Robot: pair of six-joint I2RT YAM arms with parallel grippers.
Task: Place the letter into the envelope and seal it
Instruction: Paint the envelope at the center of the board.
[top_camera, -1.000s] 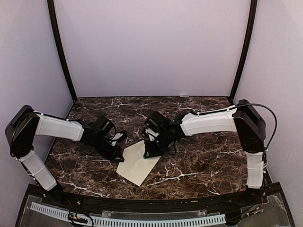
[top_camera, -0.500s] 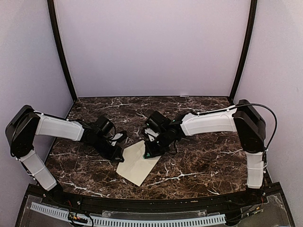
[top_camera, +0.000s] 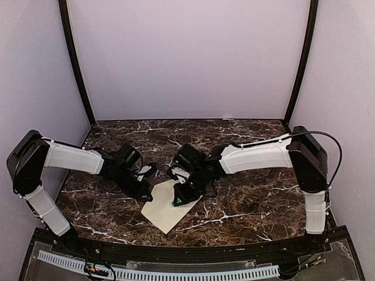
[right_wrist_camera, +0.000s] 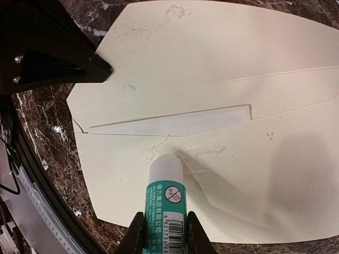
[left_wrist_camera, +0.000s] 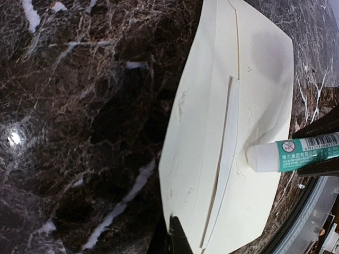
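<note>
**Glue stick on the body, envelope pinned at its near-left corner**

The envelope (top_camera: 164, 215) lies at the table's (top_camera: 258, 193) centre-front, its 6 o'clock corner close to the black rail (top_camera: 176, 253) along the near edge. Bare marble shows beyond it toward 12 and 3 o'clock, up to the lilac walls (top_camera: 187, 58); both arms crowd in from 10 and 2 o'clock.

Its long axis runs roughly from 1 to 7 o'clock in the overhead view. The body is on the 4 o'clock side and the flap is folded out flat toward 10 o'clock. The letter (right_wrist_camera: 175, 123) sits inside the pocket; only a whiter strip shows along the mouth, parallel to the long axis.

The left gripper (top_camera: 147, 194) is clenched, its black tip at the envelope's edge near the 9 o'clock corner; whether it presses the paper or only touches it I cannot tell. The right gripper (top_camera: 180, 196) grasps a teal glue stick (right_wrist_camera: 167, 203), whose white tip touches the body just beside the mouth.

Count: one envelope, one letter, one glue stick, two grippers.
</note>
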